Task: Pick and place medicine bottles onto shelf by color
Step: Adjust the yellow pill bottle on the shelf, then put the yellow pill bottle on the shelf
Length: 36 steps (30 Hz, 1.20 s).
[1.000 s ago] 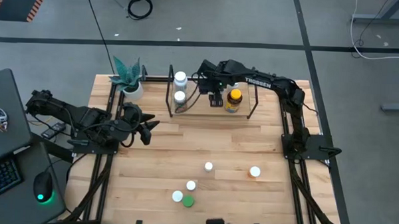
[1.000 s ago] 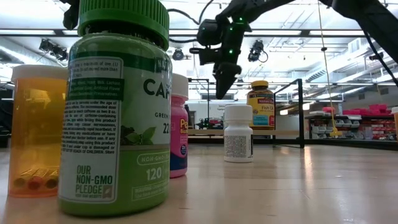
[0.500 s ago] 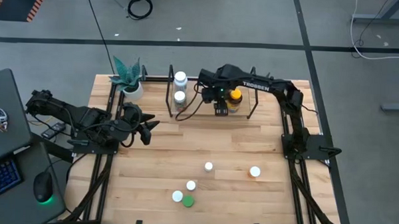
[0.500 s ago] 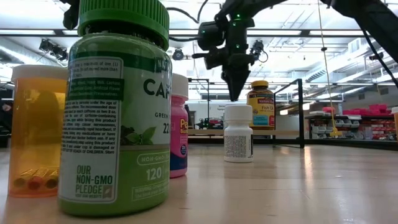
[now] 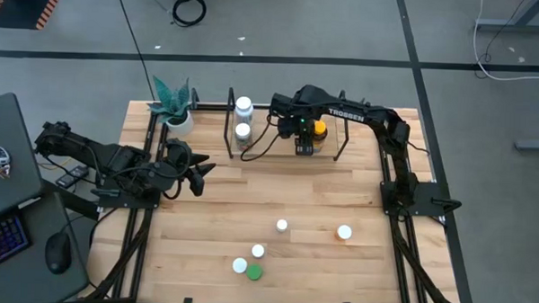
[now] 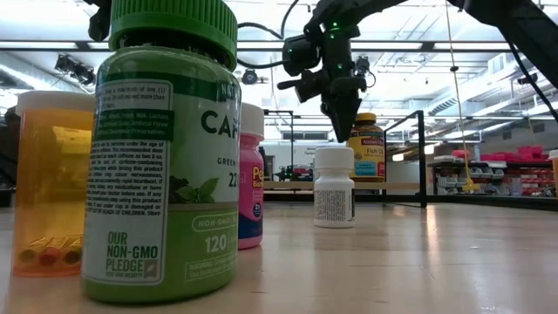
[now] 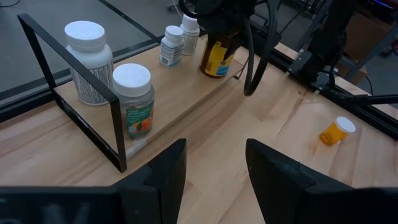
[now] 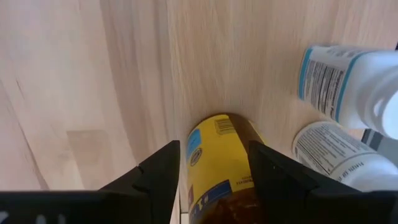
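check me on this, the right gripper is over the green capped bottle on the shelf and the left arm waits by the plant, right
Not quite: the right gripper is over the dark amber bottle with the yellow cap on the shelf, as the high view shows. The green capped bottle stands at the table's front. The left gripper does wait near the plant.

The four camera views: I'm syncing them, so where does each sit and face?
High: overhead, looking down on table, both arms.
Low: tabletop level, past green-capped bottle; right gripper above.
Left wrist: own fingers, toward shelf.
Right wrist: straight down, fingers astride amber bottle.
Shared: amber bottle in all.
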Tool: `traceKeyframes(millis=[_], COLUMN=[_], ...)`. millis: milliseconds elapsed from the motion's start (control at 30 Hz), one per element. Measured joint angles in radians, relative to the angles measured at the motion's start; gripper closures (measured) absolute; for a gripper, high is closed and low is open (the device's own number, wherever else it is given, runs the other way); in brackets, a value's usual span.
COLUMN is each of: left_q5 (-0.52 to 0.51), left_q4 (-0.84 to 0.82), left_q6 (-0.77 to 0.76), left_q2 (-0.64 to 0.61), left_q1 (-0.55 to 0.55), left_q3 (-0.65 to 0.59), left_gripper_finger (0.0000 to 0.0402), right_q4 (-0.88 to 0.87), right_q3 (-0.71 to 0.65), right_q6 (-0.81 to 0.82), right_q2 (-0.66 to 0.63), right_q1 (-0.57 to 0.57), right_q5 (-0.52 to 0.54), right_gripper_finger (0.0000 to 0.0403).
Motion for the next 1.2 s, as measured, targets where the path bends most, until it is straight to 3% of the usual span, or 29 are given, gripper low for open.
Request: traceKeyframes(millis=[467, 833, 1200], left_q5=[0.000, 0.000, 0.076], left_q4=[0.000, 0.000, -0.001], left_q6=[-0.001, 0.000, -0.016], left_q2=[0.000, 0.000, 0.000], left_q1=[0.000, 0.000, -0.002], left_q3=[0.000, 0.000, 0.000], left_gripper_finger=[0.0228, 0.0228, 0.0228], right_q4=[-0.022, 0.055, 0.303], right_q3=[0.000, -0.001, -0.286], right_q6=[0.017, 0.130, 0.332], right_q2=[-0.011, -0.064, -0.210], right_q1=[-0.005, 0.186, 0.381], right_q5=[0.019, -0.142, -0.142], right_gripper_finger=[0.0206, 0.0211, 0.0225])
